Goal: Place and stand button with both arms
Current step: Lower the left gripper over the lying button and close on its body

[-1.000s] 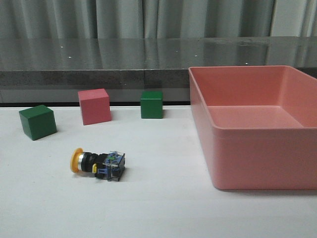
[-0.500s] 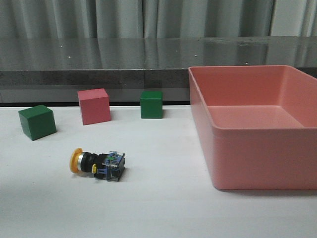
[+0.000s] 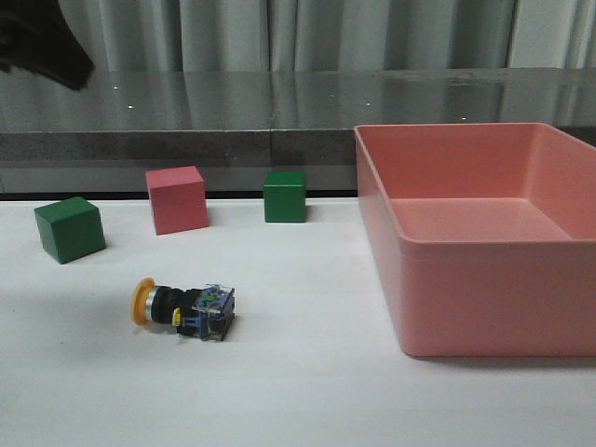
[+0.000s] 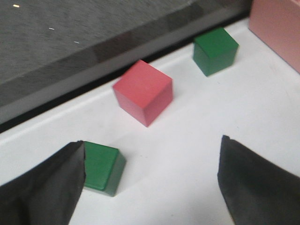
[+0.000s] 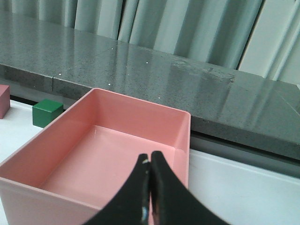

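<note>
— Where do we find the button [image 3: 183,308]?
— On its side on the counter [image 3: 298,391], well apart from both hands (neither wrist view shows it).
— And the hands?
— Our left hand [image 4: 150,180] gapes wide near a green cube [image 4: 103,167]; our right hand [image 5: 150,187] is pinched closed, empty, above the pink bin [image 5: 70,136].

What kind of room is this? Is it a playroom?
More likely a robot test lab: a plain white table holds coloured practice blocks like the pink cube, an empty pink plastic bin and a yellow-capped industrial push-button, with grey curtains behind.
</note>
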